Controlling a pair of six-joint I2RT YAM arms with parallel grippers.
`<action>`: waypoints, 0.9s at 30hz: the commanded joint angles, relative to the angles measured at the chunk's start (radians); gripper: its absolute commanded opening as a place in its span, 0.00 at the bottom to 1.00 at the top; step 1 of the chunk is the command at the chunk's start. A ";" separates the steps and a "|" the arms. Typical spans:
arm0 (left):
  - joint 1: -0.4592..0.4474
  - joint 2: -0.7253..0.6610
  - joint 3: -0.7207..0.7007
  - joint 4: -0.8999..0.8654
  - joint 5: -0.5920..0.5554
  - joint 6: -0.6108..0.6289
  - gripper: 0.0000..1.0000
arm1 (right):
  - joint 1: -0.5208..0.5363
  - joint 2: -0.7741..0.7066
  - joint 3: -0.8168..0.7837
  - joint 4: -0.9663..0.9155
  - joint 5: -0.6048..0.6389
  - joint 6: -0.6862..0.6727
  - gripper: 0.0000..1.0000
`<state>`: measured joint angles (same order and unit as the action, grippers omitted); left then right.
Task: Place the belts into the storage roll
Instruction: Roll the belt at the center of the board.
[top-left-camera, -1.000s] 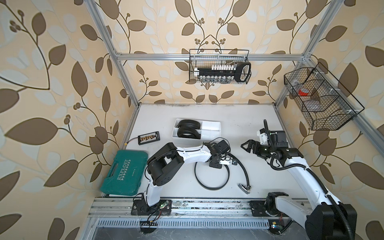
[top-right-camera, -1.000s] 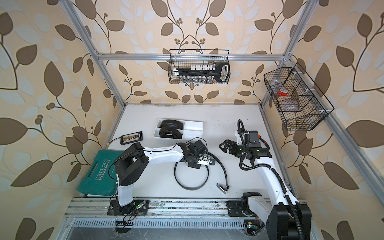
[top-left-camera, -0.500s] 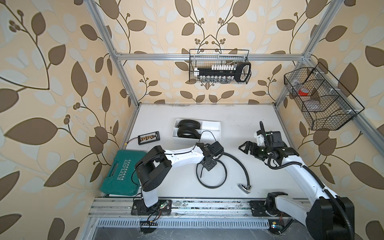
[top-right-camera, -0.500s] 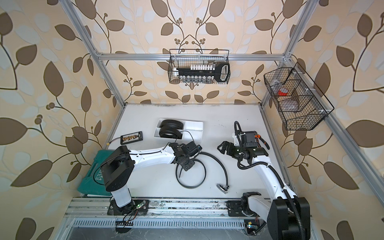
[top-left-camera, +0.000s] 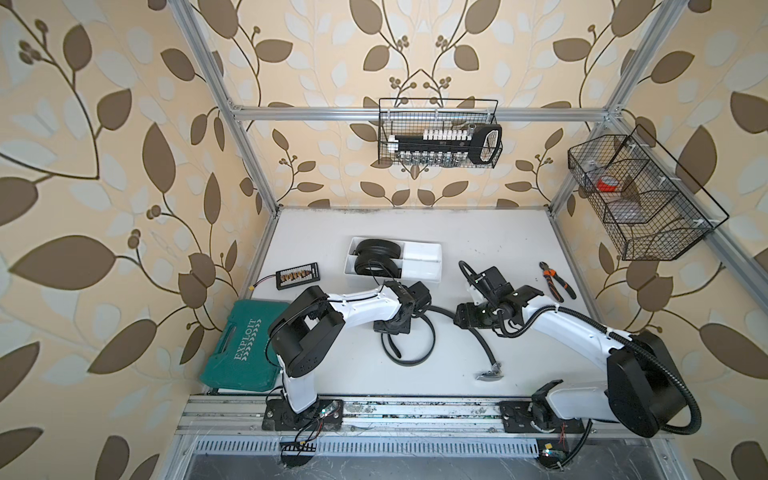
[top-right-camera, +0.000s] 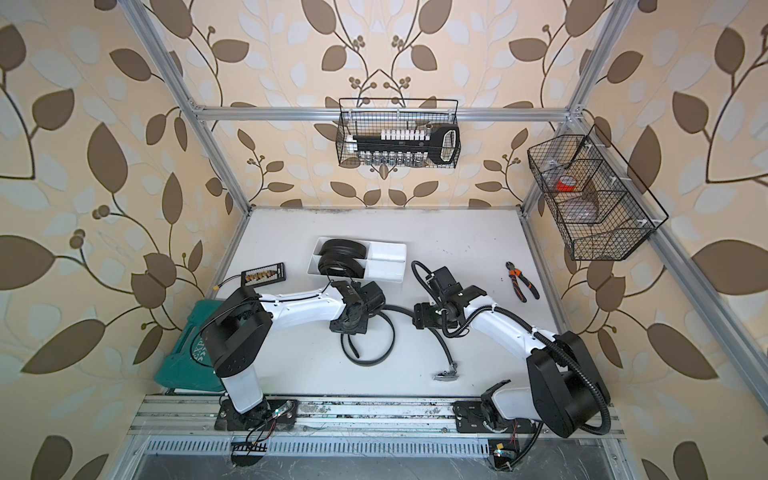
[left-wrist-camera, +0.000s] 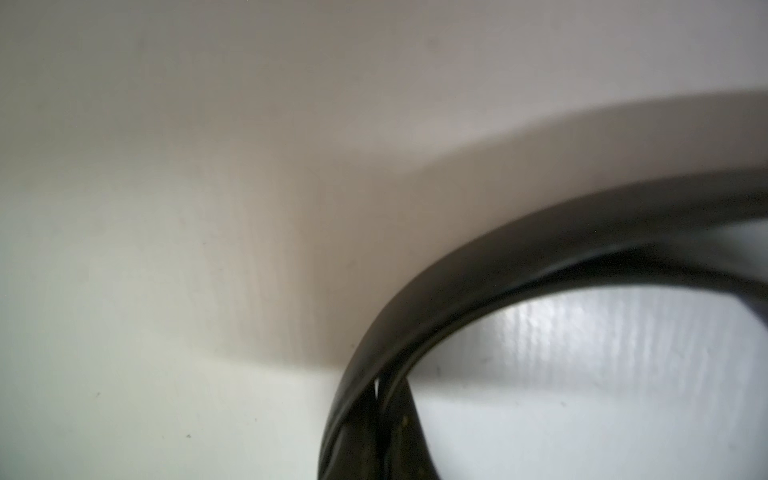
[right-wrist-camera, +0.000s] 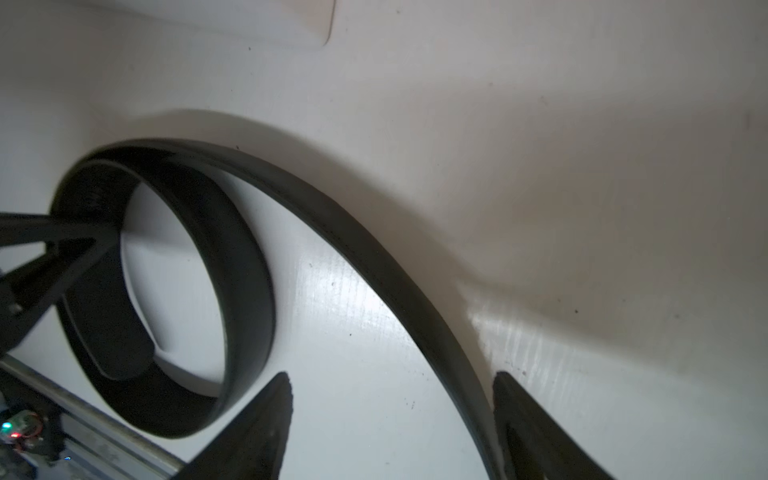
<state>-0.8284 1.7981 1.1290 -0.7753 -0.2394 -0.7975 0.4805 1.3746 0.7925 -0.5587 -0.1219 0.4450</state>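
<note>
**Two belts stowed, a third part-coiled on the counter**

The loose belt (right-wrist-camera: 399, 282) is seen on the counter (top-left-camera: 498, 241), just in front of the storage roll (top-left-camera: 419, 266). One end is wound into an open loop, and the tail runs out to its buckle (top-left-camera: 490, 375) near the front edge. Two coiled belts (top-left-camera: 376, 251) are already lodged in the roll's left compartments; the right compartments are bare. The loop appears to be pinched by the clenched left pincer (top-left-camera: 392, 328). The tail is straddled by the released right pincer (right-wrist-camera: 390, 376), not gripped. Winding and stowing of this last belt are judged to be left.
</note>
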 joint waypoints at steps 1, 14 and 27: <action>0.031 -0.008 0.027 -0.135 -0.027 -0.211 0.00 | 0.011 0.048 0.046 -0.011 0.067 0.001 0.67; 0.056 0.008 0.056 -0.122 0.098 -0.433 0.00 | 0.011 0.184 0.101 0.002 0.043 -0.052 0.21; 0.054 0.079 0.098 -0.103 0.191 -0.508 0.00 | 0.107 -0.016 -0.087 0.144 -0.070 0.112 0.06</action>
<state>-0.7773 1.8469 1.2030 -0.8890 -0.0971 -1.2926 0.5892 1.4143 0.7296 -0.4587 -0.1787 0.5056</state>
